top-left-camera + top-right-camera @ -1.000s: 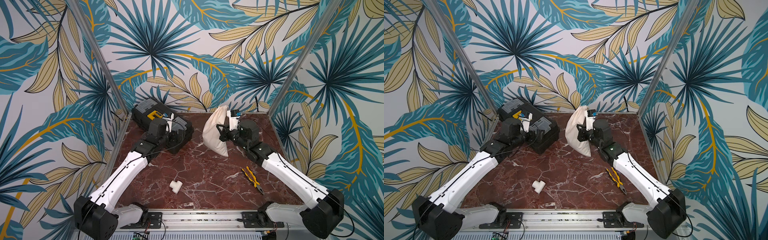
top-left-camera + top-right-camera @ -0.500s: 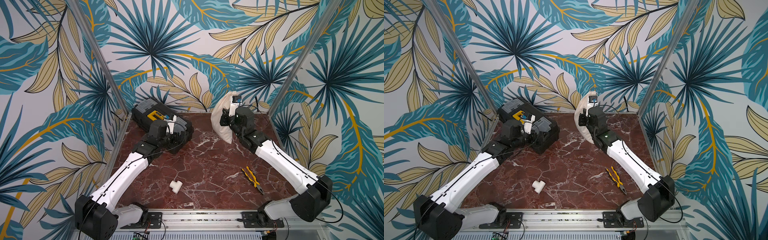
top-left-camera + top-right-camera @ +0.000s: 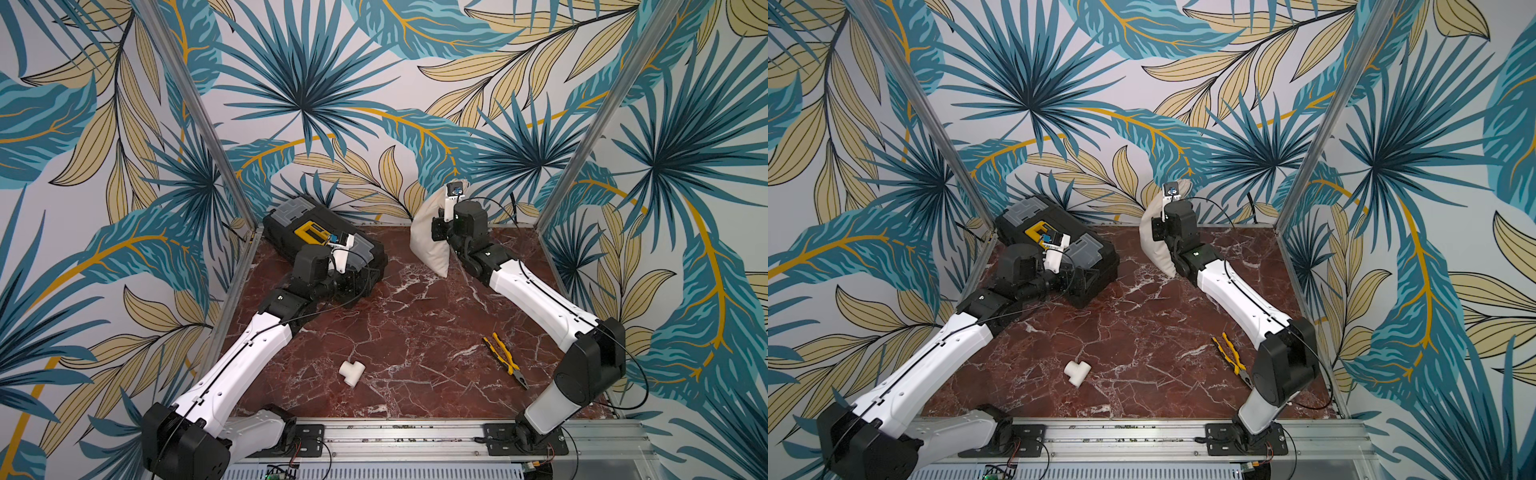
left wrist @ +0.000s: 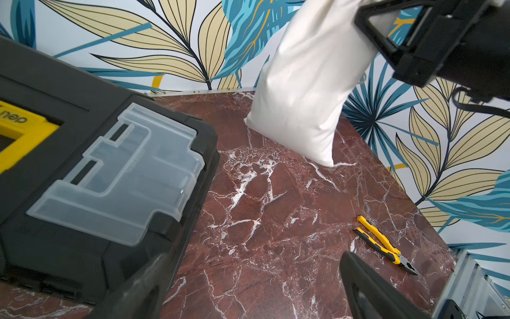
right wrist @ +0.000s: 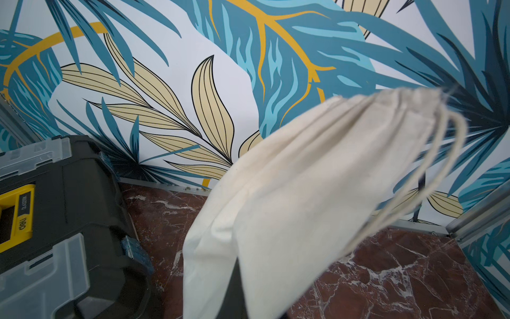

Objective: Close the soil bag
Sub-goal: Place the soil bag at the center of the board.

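The soil bag (image 3: 427, 232) (image 3: 1152, 245) is a cream-white cloth pouch tilted up near the back wall, with its lower corner in the air above the marble. My right gripper (image 3: 437, 227) (image 3: 1158, 228) is shut on the bag's cloth from the right. In the right wrist view the bag (image 5: 289, 207) fills the middle. Its rim (image 5: 408, 102) is gathered, a thin cord (image 5: 441, 154) loops off it, and the cloth hides my right gripper (image 5: 241, 298). My left gripper (image 3: 353, 279) (image 4: 252, 298) is open at the toolbox corner, away from the bag (image 4: 303, 91), with nothing between its fingers.
A black toolbox (image 3: 316, 232) (image 3: 1034, 226) (image 4: 82, 138) (image 5: 55, 221) with clear lid trays lies at the back left. Yellow-handled pliers (image 3: 505, 359) (image 3: 1233, 357) (image 4: 383, 243) lie at the right front. A white T-shaped pipe fitting (image 3: 351, 372) (image 3: 1077, 372) lies at the front middle. Walls close three sides.
My right arm has carried the bag back towards the rear wall and lifted it more upright. The left arm has barely moved and stays open.
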`<state>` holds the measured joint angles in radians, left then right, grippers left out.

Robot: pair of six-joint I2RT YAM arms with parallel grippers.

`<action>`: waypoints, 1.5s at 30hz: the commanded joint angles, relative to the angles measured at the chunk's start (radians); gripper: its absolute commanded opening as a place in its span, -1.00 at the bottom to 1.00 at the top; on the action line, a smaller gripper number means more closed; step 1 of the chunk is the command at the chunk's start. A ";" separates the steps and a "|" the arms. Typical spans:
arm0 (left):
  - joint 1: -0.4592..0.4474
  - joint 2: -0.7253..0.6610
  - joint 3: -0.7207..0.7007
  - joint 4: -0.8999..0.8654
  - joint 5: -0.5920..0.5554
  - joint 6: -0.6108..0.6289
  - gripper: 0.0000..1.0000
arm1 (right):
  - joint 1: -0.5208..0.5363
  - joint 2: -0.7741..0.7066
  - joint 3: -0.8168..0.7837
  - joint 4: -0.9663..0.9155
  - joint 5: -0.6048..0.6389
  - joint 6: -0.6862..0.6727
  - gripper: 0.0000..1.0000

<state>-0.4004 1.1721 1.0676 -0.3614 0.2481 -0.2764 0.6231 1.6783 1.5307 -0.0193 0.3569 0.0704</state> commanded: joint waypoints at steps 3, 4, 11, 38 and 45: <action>0.004 -0.016 -0.006 0.038 0.043 0.042 1.00 | -0.023 0.034 0.059 0.130 -0.013 -0.002 -1.00; 0.004 -0.015 -0.006 0.043 0.051 0.046 1.00 | -0.028 0.042 0.061 0.133 -0.017 0.002 -1.00; 0.003 0.001 -0.004 0.074 0.067 0.063 1.00 | -0.063 0.102 0.082 0.133 -0.035 0.009 -1.00; 0.004 0.017 -0.002 0.064 0.049 0.030 1.00 | -0.148 0.212 0.012 0.202 -0.148 0.138 -1.00; 0.004 0.008 -0.014 0.074 0.048 0.007 1.00 | -0.148 0.198 -0.052 0.217 -0.204 0.215 -1.00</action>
<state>-0.4000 1.1965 1.0668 -0.3103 0.2996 -0.2531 0.4763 1.9049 1.5093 0.1093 0.1921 0.2279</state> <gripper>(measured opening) 0.999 0.064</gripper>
